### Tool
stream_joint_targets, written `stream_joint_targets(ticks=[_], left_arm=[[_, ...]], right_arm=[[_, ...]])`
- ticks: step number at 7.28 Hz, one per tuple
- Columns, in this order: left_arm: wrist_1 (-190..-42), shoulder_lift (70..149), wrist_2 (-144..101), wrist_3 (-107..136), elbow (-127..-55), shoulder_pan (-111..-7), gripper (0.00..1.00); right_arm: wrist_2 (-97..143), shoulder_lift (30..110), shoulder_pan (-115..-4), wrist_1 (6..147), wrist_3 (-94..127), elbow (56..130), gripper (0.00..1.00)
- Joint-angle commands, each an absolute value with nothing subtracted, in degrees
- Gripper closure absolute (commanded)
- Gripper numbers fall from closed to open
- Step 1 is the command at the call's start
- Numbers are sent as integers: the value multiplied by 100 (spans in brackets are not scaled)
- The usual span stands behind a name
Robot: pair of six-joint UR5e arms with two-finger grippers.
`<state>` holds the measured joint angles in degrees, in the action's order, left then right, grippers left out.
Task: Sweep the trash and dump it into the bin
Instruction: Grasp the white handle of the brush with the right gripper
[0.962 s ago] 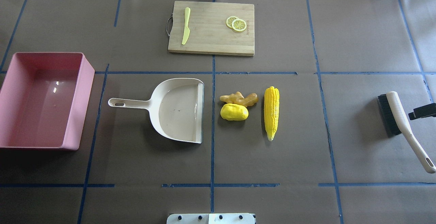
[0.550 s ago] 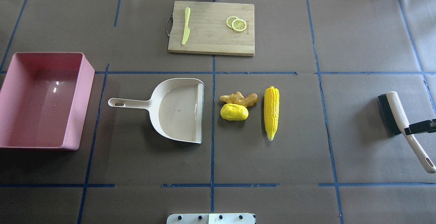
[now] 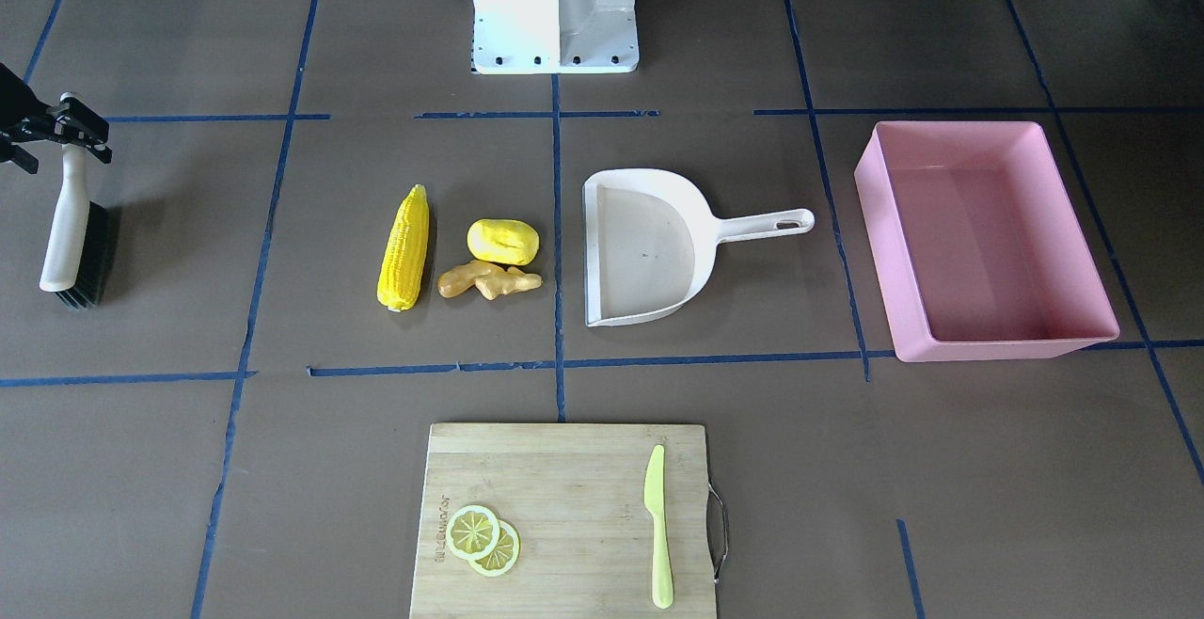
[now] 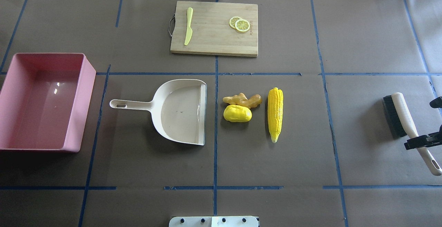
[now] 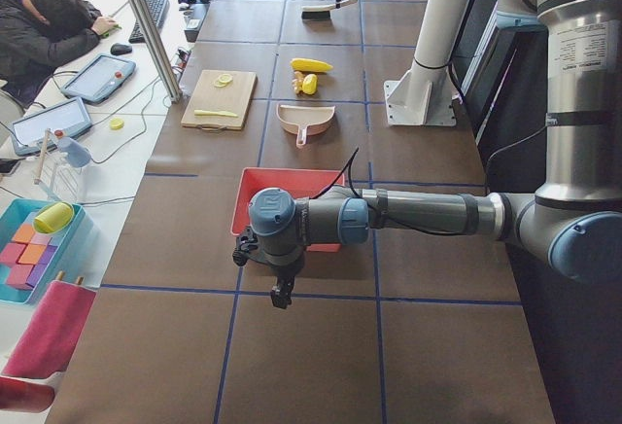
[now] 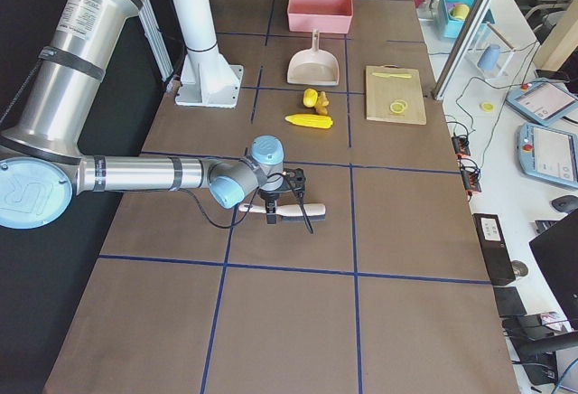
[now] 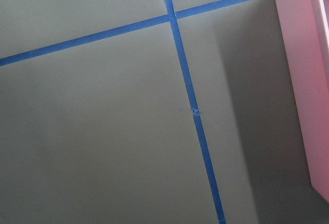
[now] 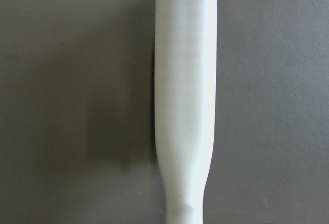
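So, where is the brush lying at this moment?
In the overhead view the brush lies at the table's far right, on the robot's right side, well right of the corn cob, bristles toward the cob.

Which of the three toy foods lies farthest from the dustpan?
The corn cob: the long, ridged yellow one, lying alone beyond the potato-like lump and ginger root, which sit close to the dustpan's open edge.

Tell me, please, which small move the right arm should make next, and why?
Probably close the right gripper on the brush handle. The gripper is over the handle, which lies centred in the right wrist view, and the jaws seem to stand apart on either side. The corn, potato and ginger lie unswept beside the dustpan.
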<state>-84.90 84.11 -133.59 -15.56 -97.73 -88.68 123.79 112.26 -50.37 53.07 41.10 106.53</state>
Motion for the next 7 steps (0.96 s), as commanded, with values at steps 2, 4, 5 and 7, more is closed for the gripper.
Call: stream_joint_targets(ticks=[2,4,5,7], left_arm=[[-8490,8420,-13359,-1556,-9765,-8868,0],[-8490,8411,-13359,-1556,-9773,-8868,0],[-8490,8411,-13359,-1556,-9765,-8868,0],[-8499,8411,-13359,-1556,-9782,-8868,0]], right_arm=[[12305,11232,-4860,5309,4105,10573,48],[12296,11250,-4878,5309,4104,10573,98],[12296,11250,-4878,5317,4104,10582,100],[12296,11259,-4878,5317,4113,10582,100]])
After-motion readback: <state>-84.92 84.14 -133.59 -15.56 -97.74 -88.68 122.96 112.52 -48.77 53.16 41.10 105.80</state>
